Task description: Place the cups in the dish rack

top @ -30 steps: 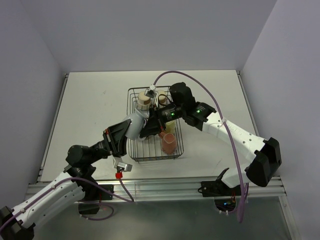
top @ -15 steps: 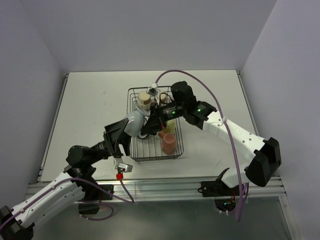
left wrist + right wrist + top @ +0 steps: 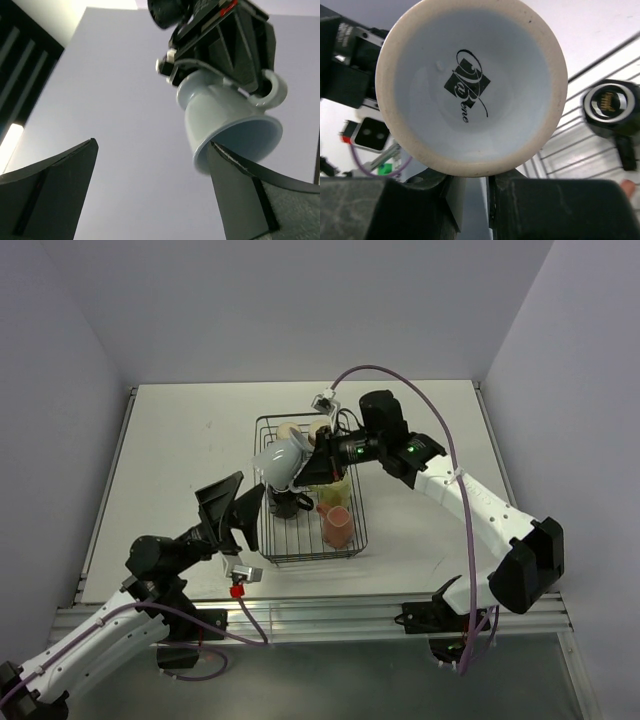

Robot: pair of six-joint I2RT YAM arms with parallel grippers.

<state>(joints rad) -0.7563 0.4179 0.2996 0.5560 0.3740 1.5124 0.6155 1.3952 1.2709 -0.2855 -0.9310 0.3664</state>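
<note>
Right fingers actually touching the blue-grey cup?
Touching. The left wrist view shows the right gripper clamped on the blue-grey cup near its base, fingers pressed against it with no gap.

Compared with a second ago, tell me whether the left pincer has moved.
Yes. The left pincer has shifted slightly and opened, releasing the blue-grey cup.

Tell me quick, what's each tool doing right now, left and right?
Left tool: open, holding nothing.
Right tool: closed on the pale blue-grey cup.
</note>
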